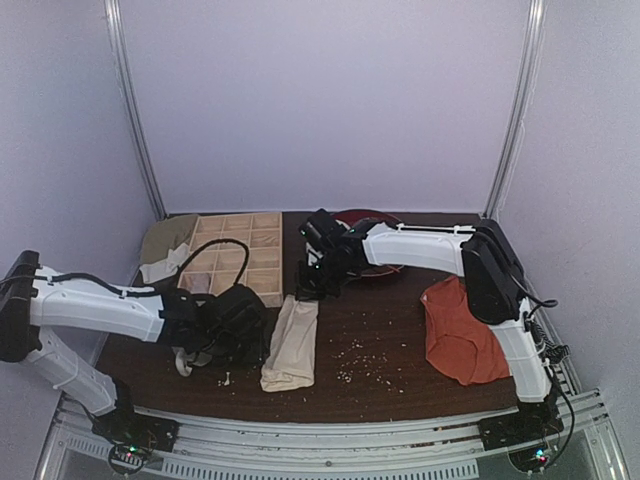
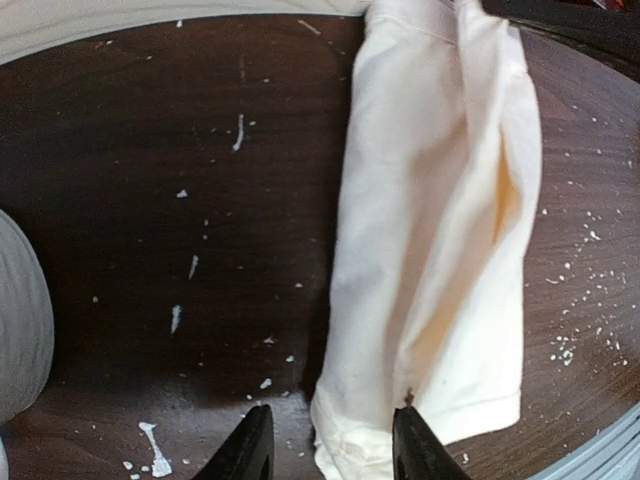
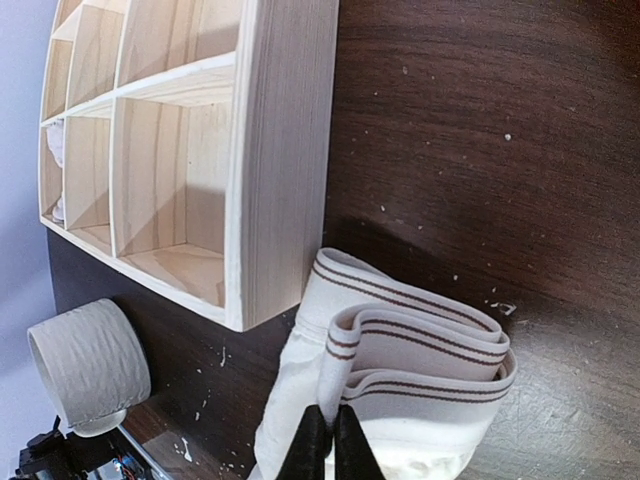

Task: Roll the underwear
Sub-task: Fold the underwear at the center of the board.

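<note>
Left wrist: my left gripper [image 2: 331, 452] fingers apart at near end of underwear [image 2: 440, 220], which lies as a long folded strip on table [image 2: 150, 150]. My right gripper [image 3: 331, 440] fingers together at striped waistband beside wooden organizer [image 3: 280, 150]; can't tell if fabric is pinched.

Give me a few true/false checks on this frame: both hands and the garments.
1. The underwear lies as a long folded strip on the table. True.
2. The left hand is shut. False: its fingers stand apart by the strip's near end.
3. The right hand is shut at the waistband end. True.
4. The orange garment lies in the wooden tray. False: it lies on the table's right side.
</note>
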You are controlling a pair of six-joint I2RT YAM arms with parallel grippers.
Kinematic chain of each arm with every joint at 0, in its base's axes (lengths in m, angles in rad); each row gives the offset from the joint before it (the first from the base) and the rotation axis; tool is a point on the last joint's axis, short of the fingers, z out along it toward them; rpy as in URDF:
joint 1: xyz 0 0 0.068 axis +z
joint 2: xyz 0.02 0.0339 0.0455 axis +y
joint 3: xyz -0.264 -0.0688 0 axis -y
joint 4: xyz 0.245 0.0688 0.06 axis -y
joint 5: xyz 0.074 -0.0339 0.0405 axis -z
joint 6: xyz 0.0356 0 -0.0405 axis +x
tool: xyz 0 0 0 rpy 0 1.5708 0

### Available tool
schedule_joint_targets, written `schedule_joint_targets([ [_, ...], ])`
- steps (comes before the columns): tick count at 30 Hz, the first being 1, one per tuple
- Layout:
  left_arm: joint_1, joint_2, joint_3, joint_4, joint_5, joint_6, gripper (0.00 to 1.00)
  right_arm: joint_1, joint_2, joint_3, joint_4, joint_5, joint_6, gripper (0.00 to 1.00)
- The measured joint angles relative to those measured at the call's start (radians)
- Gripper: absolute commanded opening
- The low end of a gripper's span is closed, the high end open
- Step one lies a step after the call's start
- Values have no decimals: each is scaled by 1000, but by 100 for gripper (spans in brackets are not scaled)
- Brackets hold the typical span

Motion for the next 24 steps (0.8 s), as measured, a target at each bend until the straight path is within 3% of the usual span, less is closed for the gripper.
schedule_joint_targets([
  [15, 26, -39, -24, 2, -8, -20, 53, 11, 90, 64, -10, -24, 1, 0],
  [24, 26, -53, -31, 8, -6, -19, 60, 16, 101, 68, 5, -44, 6, 0],
])
